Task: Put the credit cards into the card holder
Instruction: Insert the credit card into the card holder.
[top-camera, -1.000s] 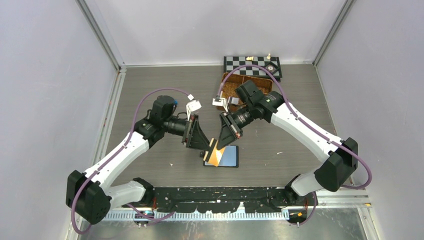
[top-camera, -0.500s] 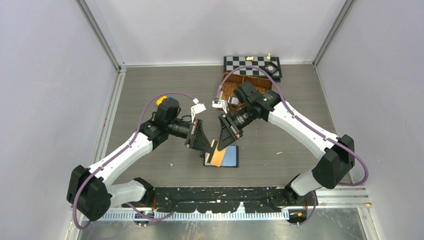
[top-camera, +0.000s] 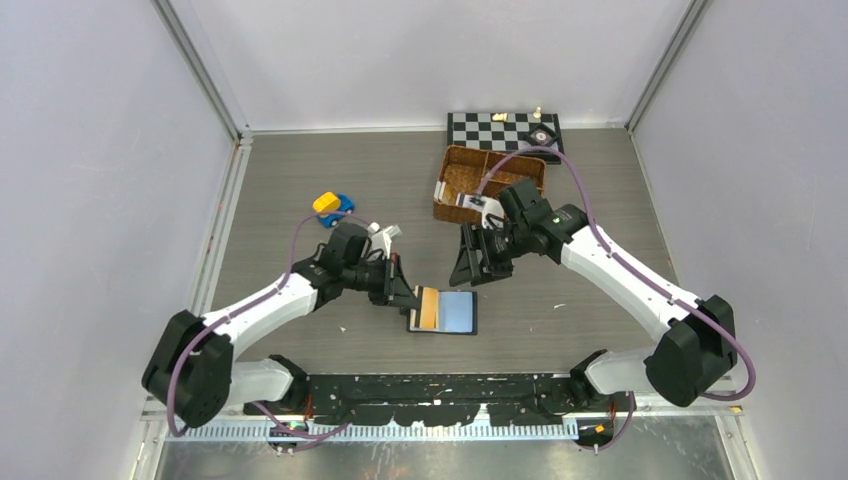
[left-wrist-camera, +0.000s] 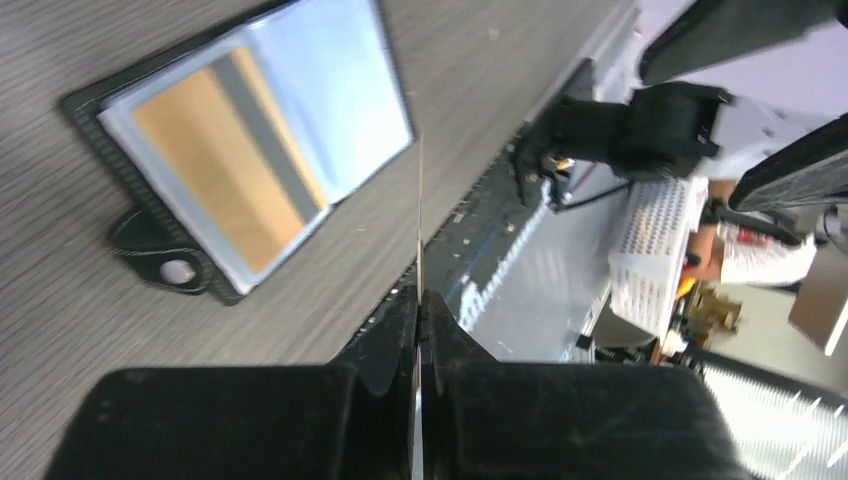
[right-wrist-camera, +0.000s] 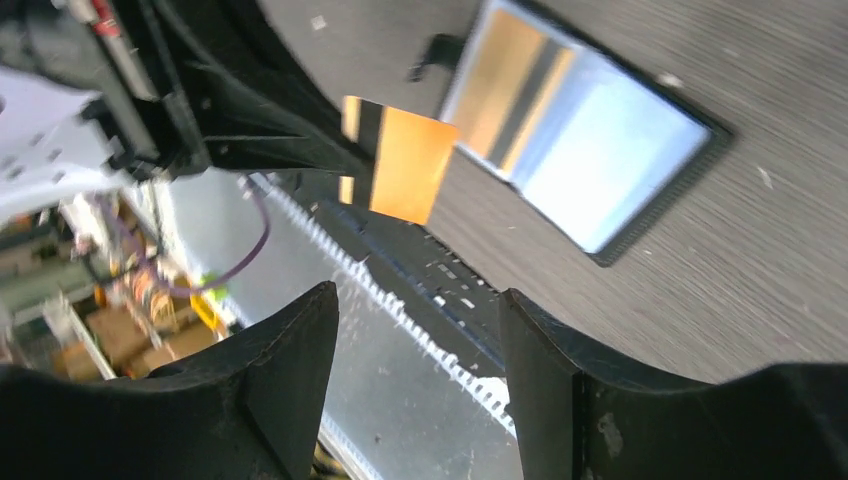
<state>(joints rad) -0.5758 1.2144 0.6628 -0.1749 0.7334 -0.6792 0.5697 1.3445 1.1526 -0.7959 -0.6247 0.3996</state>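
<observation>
The credit cards (top-camera: 427, 308) I can make out are two. A tan-orange card (left-wrist-camera: 205, 165) sits in the left sleeve of the card holder (top-camera: 461, 311), which lies spread open and flat on the worktop (top-camera: 300, 180). A second orange card (right-wrist-camera: 398, 165) hangs above the holder's left sleeve, clear of the worktop. The left gripper (left-wrist-camera: 419, 300) holds it, fingers pressed together on one edge. The right gripper (right-wrist-camera: 415, 400) hovers over the holder's far side, fingers spread wide with nothing between them. The held card looks thin, light, stiff and slick, so an edge pinch like this seems to suit it. I'd guess its free edge must meet the sleeve mouth squarely, else it may skate across the clear plastic
</observation>
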